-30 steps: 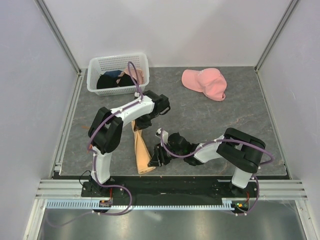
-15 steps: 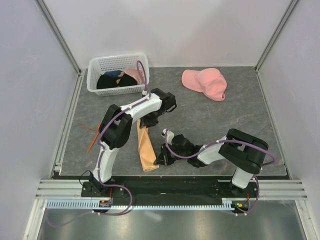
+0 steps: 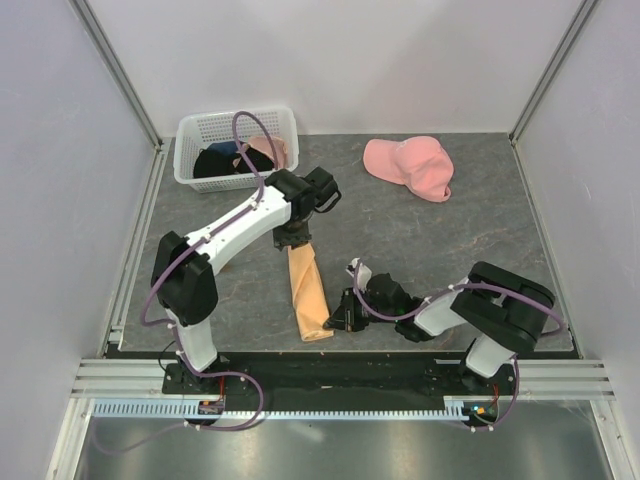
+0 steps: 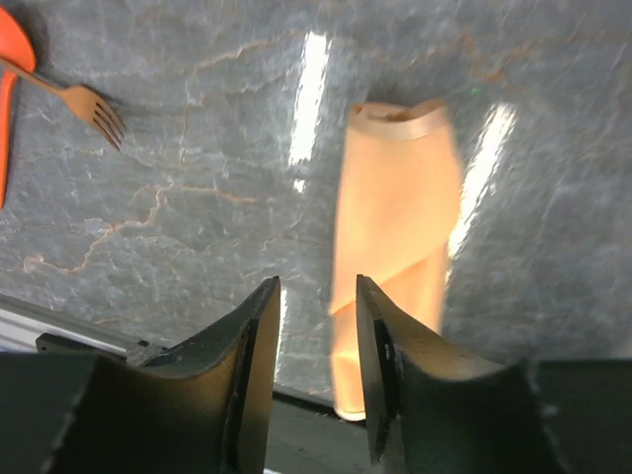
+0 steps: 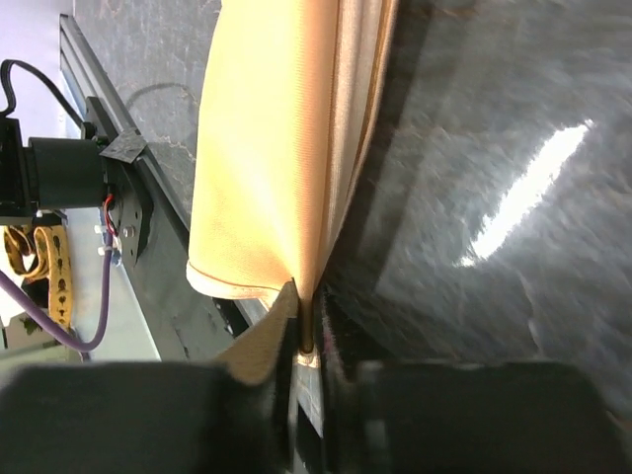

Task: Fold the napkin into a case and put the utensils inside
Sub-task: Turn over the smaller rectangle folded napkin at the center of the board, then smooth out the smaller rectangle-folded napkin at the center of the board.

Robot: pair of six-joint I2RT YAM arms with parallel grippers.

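The napkin lies on the table as a long, narrow folded peach-tan strip. It also shows in the left wrist view and the right wrist view. My right gripper is shut on the napkin's near right edge, the cloth pinched between the fingertips. My left gripper hovers over the strip's far end, open and empty. A copper-coloured fork and the spoon's orange bowl lie on the table to the left of the napkin. The left arm hides them in the top view.
A white basket with dark and pink clothes stands at the back left. A pink cap lies at the back right. The table's near edge and black rail run just below the napkin's near end.
The napkin has slid to the right and lies straighter. My right gripper moved right with it. My left arm swung its elbow left, and its gripper stays over the napkin's far end.
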